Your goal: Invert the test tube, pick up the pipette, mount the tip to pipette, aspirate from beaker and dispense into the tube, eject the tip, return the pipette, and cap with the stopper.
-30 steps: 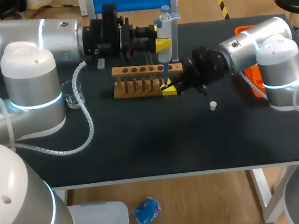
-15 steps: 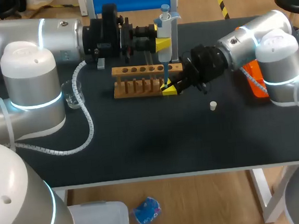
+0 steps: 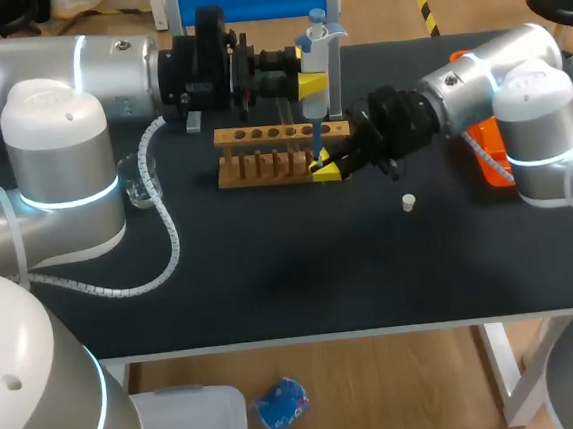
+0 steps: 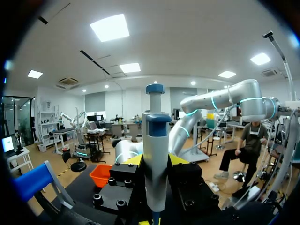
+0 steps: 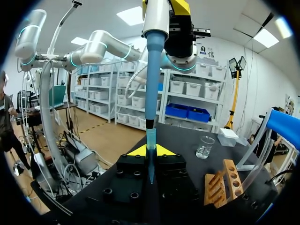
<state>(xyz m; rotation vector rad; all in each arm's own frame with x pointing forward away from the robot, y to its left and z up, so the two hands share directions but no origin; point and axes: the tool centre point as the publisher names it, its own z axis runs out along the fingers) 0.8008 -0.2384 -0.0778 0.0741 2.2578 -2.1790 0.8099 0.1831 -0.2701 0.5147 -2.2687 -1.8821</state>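
Left gripper [image 3: 313,84] clamps the grey-and-blue plastic pipette [image 3: 315,56] upright. Its blue tip [image 5: 150,136] is pinched by the right gripper [image 3: 326,170] beside the wooden rack [image 3: 261,151]. Advice: keep the tip centred and plunge slowly.

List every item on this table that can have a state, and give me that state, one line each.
pipette: upright, gripped by the left hand, tip mounted.
tip: on the pipette's end, pointing down, reaching the right hand.
beaker: upright on the table, untouched.
stopper: lying loose on the table, capping nothing.
rack: standing upright on the table.
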